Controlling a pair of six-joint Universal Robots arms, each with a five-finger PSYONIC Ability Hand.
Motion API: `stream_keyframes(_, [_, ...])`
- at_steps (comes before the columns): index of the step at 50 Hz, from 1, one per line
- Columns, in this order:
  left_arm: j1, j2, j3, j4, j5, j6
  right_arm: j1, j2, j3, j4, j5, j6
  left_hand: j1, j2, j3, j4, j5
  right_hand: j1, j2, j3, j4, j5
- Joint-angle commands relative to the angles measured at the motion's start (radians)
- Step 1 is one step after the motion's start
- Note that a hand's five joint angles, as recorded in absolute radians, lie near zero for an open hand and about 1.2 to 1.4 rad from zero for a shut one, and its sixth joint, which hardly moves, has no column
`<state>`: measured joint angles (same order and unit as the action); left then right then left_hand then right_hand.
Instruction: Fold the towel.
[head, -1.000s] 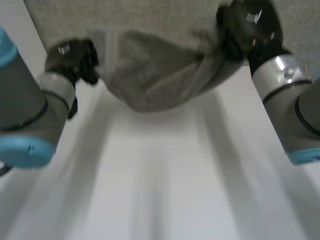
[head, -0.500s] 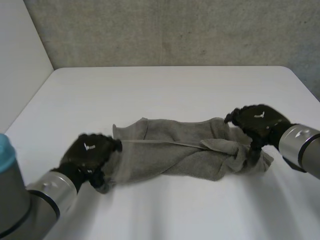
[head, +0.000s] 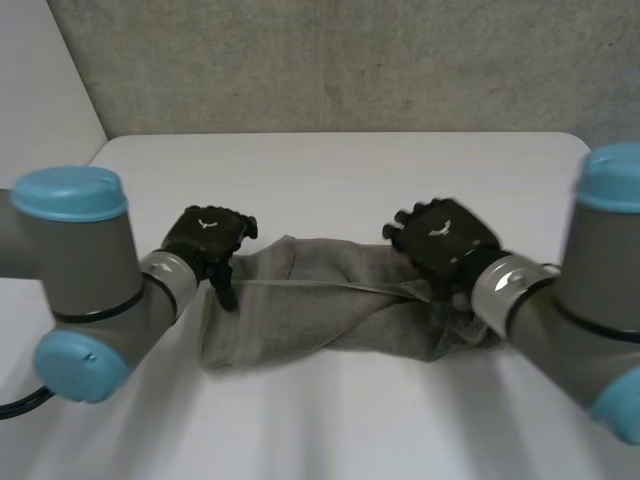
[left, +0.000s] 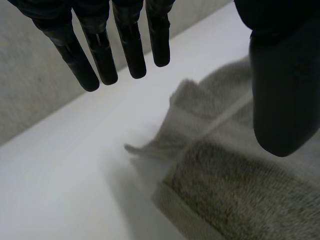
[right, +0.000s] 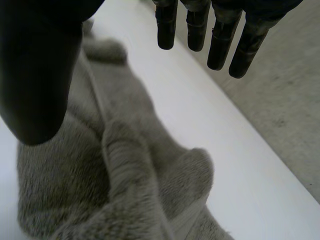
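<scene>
Grey towel lies bunched and crumpled on the near-centre of the white table. Left hand and right hand have both just let go of its ends, with fingers straight, holding nothing. No clean fold yet, so it likely needs a regrasp.

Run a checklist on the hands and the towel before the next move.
1. Left hand open, holding nothing: ok.
2. Right hand open, holding nothing: ok.
3. One hand at each end of the towel: ok.
4. Towel lying flat and spread out: not ok, it is bunched into a rumpled strip.
5. Towel wholly on the table: ok.
6. Corners findable for a grasp: cannot tell, the end by the right hand is wadded.
</scene>
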<state>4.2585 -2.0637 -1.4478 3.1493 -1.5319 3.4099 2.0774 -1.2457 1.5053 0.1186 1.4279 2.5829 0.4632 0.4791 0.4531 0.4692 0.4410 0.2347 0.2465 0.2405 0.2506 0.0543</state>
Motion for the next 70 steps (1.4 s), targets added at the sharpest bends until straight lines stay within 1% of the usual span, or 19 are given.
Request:
stream_keyframes(1, [-0.016, -0.116, 0.086, -0.043, -0.020, 0.002, 0.052, 0.176, -0.079, 0.033, 0.117, -0.188, -0.047, -0.063, -0.037, -0.053, -0.199, -0.060, -0.072, -0.066, -0.076, -0.054])
stream_keyframes(4, [-0.023, -0.142, 0.098, -0.081, -0.019, 0.005, 0.055, 0.221, -0.112, 0.046, 0.180, -0.260, -0.021, -0.037, -0.011, -0.027, -0.173, 0.029, 0.018, 0.024, 0.013, 0.035])
stream_keyframes(6, [-0.029, -0.147, 0.101, -0.104, -0.019, 0.005, 0.052, 0.227, -0.132, 0.046, 0.230, -0.303, 0.029, 0.013, 0.039, 0.023, -0.123, 0.316, 0.304, 0.310, 0.300, 0.322])
stream_keyframes(9, [-0.045, -0.147, 0.101, -0.150, -0.017, 0.005, 0.044, 0.227, -0.137, 0.046, 0.243, -0.319, 0.267, 0.251, 0.277, 0.261, 0.115, 0.405, 0.393, 0.399, 0.389, 0.411])
stream_keyframes(11, [-0.055, -0.138, 0.101, -0.184, -0.019, 0.005, 0.038, 0.215, -0.148, 0.046, 0.244, -0.340, 0.656, 0.640, 0.666, 0.650, 0.504, 0.528, 0.516, 0.522, 0.512, 0.534])
stream_keyframes(15, [-0.058, -0.124, 0.102, -0.195, -0.024, 0.005, 0.036, 0.195, -0.145, 0.047, 0.247, -0.363, 0.710, 0.694, 0.720, 0.704, 0.558, 0.479, 0.467, 0.473, 0.463, 0.484])
stream_keyframes(19, [-0.058, -0.105, 0.105, -0.192, -0.025, 0.005, 0.035, 0.190, -0.128, 0.047, 0.250, -0.388, 0.792, 0.777, 0.803, 0.787, 0.640, 0.157, 0.146, 0.151, 0.141, 0.163])
stream_keyframes(24, [-0.058, -0.107, 0.112, -0.195, -0.027, 0.005, 0.036, 0.198, -0.113, 0.046, 0.247, -0.389, 0.822, 0.806, 0.832, 0.816, 0.669, 0.144, 0.132, 0.138, 0.128, 0.149])
stream_keyframes(28, [-0.060, -0.111, 0.112, -0.195, -0.027, 0.006, 0.035, 0.198, -0.108, 0.046, 0.246, -0.388, 0.933, 0.917, 0.943, 0.927, 0.781, 0.388, 0.376, 0.382, 0.372, 0.393])
stream_keyframes(30, [-0.060, -0.116, 0.113, -0.193, -0.027, 0.011, 0.038, 0.196, -0.119, 0.046, 0.238, -0.382, 0.933, 0.917, 0.943, 0.927, 0.781, 0.951, 0.940, 0.946, 0.935, 0.957])
stream_keyframes(32, [-0.062, -0.118, 0.116, -0.193, -0.027, 0.018, 0.041, 0.195, -0.129, 0.044, 0.233, -0.380, 0.933, 0.917, 0.943, 0.927, 0.781, 1.159, 1.148, 1.154, 1.144, 1.165])
stream_keyframes(39, [-0.058, -0.104, 0.228, -0.173, -0.039, 0.094, 0.036, 0.173, -0.315, 0.007, 0.198, -0.317, 0.933, 0.917, 0.943, 0.927, 0.781, 1.162, 1.150, 1.156, 1.146, 1.167])
stream_keyframes(42, [-0.039, -0.084, 0.363, -0.111, -0.118, 0.082, 0.000, 0.097, -0.398, -0.152, 0.175, -0.112, 0.933, 0.917, 0.943, 0.927, 0.781, 1.162, 1.150, 1.156, 1.146, 1.167])
stream_keyframes(44, [-0.023, -0.047, 0.418, -0.071, -0.169, 0.058, -0.095, -0.018, -0.363, -0.400, 0.146, 0.131, 0.933, 0.917, 0.943, 0.927, 0.781, 1.162, 1.150, 1.156, 1.146, 1.167])
stream_keyframes(48, [0.023, 0.058, 0.507, 0.075, -0.267, -0.042, -0.192, -0.101, -0.292, -0.607, 0.106, 0.319, 0.933, 0.917, 0.943, 0.927, 0.781, 1.162, 1.150, 1.156, 1.146, 1.167])
stream_keyframes(58, [0.018, 0.163, 0.319, 0.144, -0.191, -0.155, -0.267, -0.113, -0.166, -0.570, 0.028, 0.407, 0.933, 0.917, 0.943, 0.927, 0.781, 1.162, 1.150, 1.156, 1.146, 1.167])
stream_keyframes(67, [0.009, 0.162, -0.141, 0.176, -0.056, -0.138, -0.284, -0.086, 0.094, -0.488, -0.179, 0.402, 0.933, 0.917, 0.943, 0.927, 0.781, 1.162, 1.150, 1.156, 1.146, 1.167])
stream_keyframes(69, [0.009, 0.158, -0.189, 0.183, -0.051, -0.133, -0.283, -0.075, 0.139, -0.476, -0.205, 0.399, 0.933, 0.917, 0.943, 0.927, 0.781, 1.042, 1.030, 1.036, 1.026, 1.048])
stream_keyframes(70, [0.011, 0.149, -0.230, 0.190, -0.051, -0.124, -0.283, -0.066, 0.173, -0.461, -0.219, 0.393, 0.933, 0.917, 0.943, 0.927, 0.781, 0.807, 0.795, 0.801, 0.791, 0.813])
